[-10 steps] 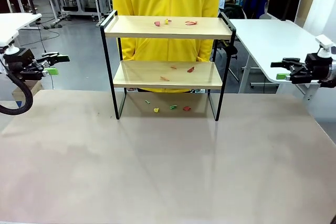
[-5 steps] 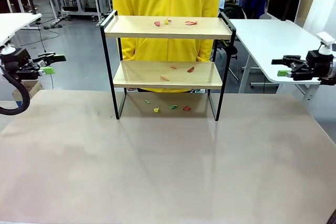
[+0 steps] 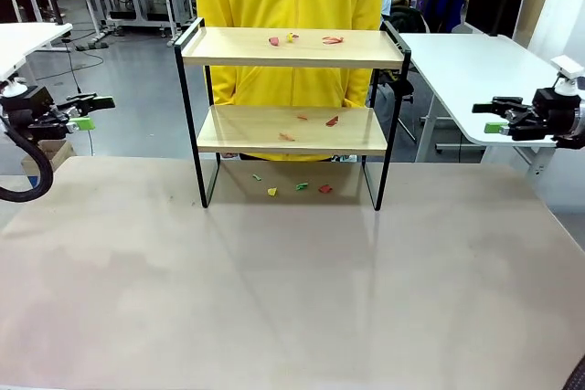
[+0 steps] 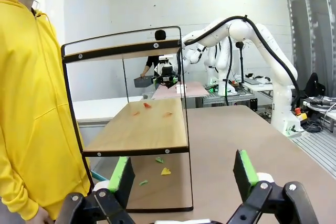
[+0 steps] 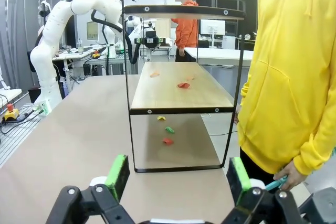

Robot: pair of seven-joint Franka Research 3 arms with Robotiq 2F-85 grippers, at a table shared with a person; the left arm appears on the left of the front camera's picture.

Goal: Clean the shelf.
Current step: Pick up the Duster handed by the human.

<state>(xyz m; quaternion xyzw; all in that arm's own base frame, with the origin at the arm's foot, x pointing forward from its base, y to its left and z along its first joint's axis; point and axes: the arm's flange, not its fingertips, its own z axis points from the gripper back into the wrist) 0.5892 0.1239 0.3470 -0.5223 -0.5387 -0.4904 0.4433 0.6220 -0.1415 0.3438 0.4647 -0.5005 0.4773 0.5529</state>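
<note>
Front view: the shelf [image 3: 238, 46] stands at the far middle of the matte beige table [image 3: 292, 280]. It has 2 smooth pale wooden boards in a thin black frame, dotted with small red, yellow and green scraps [image 3: 332, 40]. The left gripper [image 3: 99, 111] and right gripper [image 3: 484, 119] hang well apart from it, spread and empty.
Left wrist view: the green pads [image 4: 122, 178] are splayed wide, with the shelf [image 4: 136, 129] end-on ahead.
Right wrist view: the pads [image 5: 118, 174] are equally wide, with the shelf [image 5: 178, 95] ahead.
</note>
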